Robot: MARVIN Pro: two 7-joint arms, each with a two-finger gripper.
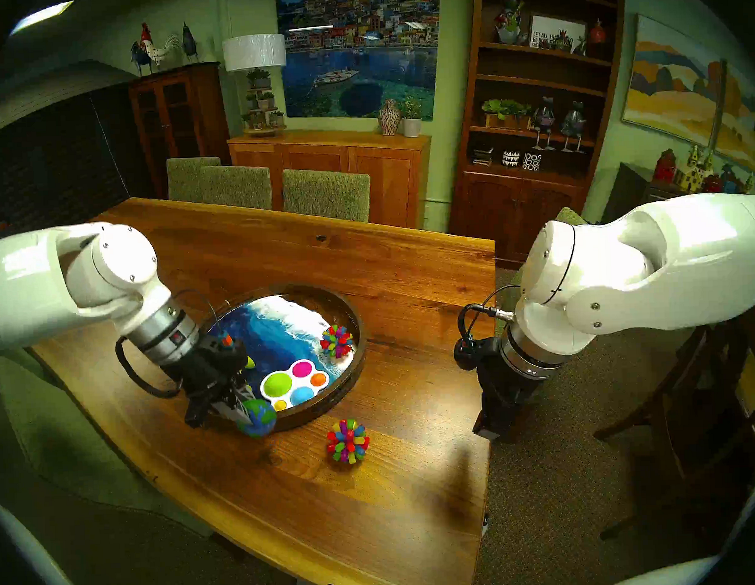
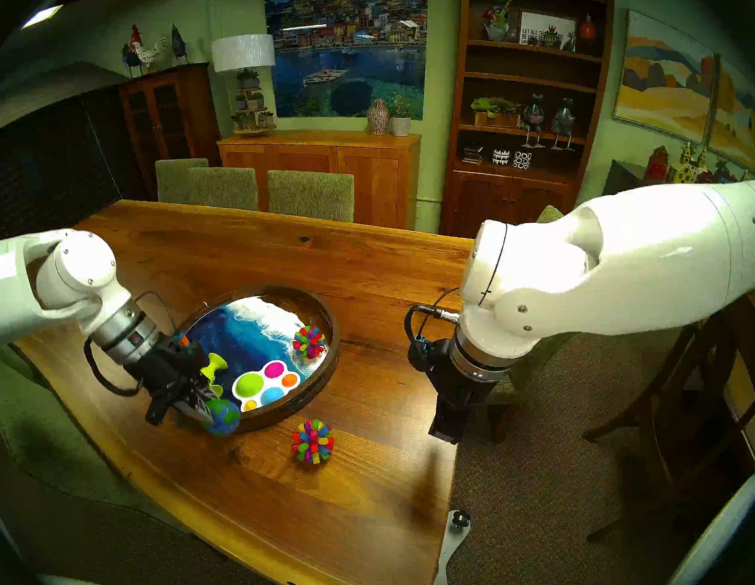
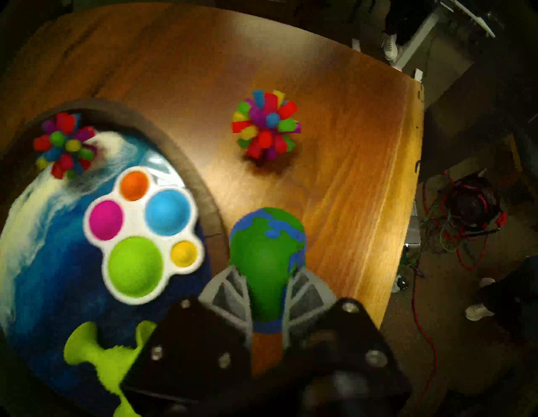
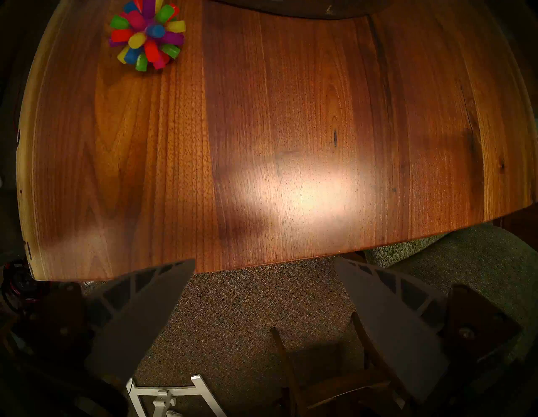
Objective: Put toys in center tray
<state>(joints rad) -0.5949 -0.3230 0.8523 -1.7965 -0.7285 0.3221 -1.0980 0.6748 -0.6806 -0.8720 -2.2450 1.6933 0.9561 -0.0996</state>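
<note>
The left pincer [image 1: 245, 412] is clamped on the blue-green globe ball [image 1: 257, 417], its two grey fingers [image 3: 233, 288] pressing into the ball's sides so that it bulges out beyond the tips, as the left wrist view shows [image 3: 267, 247]. The ball hangs at the near-left edge of the round dark-wood tray [image 1: 355, 325], over or just outside the rim; it is held well clear of the table [image 1: 366, 260], but whether it touches the rim cannot be told. Inside the tray, on its blue-and-white wave floor, lies the white board with coloured bubbles [image 1: 294, 382] toward the near side, and one multicoloured spiky ball [image 1: 336, 341] rests against the right-hand rim. The lime-green suction-cup piece [image 2: 214, 368] also sits in the tray on its left side, mostly hidden behind the left pincer in the head views and seen more fully in the left wrist view [image 3: 96, 358]. The second spiky ball [image 1: 348, 441] stands on the bare table just outside the tray, near its front rim and apart from it. The right pincer [image 4: 263, 305] hangs beyond the table's right edge over the carpet, its fingers spread wide with nothing between them, well apart from the toys.
</note>
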